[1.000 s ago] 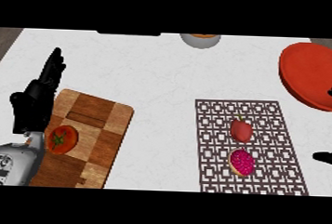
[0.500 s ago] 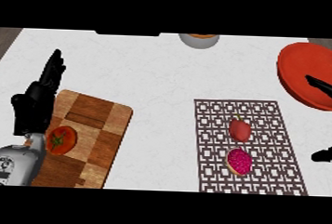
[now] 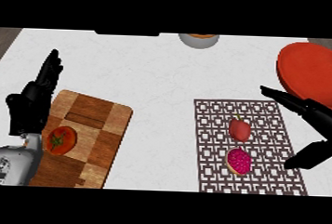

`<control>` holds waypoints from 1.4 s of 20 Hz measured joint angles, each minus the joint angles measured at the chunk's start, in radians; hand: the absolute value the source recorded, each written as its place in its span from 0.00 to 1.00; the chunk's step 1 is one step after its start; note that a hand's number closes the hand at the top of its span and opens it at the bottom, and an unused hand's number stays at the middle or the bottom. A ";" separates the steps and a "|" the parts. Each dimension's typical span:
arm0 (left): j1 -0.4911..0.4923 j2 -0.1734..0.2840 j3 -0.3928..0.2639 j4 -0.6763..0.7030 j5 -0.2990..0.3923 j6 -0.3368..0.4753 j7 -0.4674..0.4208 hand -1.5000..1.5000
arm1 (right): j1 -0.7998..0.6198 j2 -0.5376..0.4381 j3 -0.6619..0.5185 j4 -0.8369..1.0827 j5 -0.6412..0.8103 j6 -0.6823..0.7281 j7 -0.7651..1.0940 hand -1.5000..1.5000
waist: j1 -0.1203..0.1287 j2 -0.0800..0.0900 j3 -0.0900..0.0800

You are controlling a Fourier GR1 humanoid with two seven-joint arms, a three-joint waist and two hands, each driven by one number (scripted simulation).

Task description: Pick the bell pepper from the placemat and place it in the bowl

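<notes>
Nearest on the surface, the right hand spreads open beside the placemat, ready for the bell pepper lying there ungrasped, the red bowl beyond; left hand rests open.

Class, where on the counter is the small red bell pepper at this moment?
In the head view, the small red bell pepper lies right of centre on the brown lattice placemat, just beyond the pink round food item and left of the open right hand.
</notes>
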 measured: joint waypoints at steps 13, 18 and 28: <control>0.003 -0.044 0.022 -0.011 -0.046 -0.023 0.010 0.50 | -0.064 0.142 0.057 0.134 0.255 -0.003 0.111 0.00 | 0.002 0.001 0.001; -0.003 -0.058 0.034 -0.034 -0.061 -0.041 0.036 0.50 | -0.085 0.209 0.048 0.201 0.323 -0.016 0.097 0.00 | 0.002 0.001 0.000; 0.014 -0.084 0.058 -0.056 -0.083 -0.068 0.035 0.50 | -0.143 0.307 0.057 0.378 0.476 -0.110 -0.012 1.00 | 0.004 0.001 0.000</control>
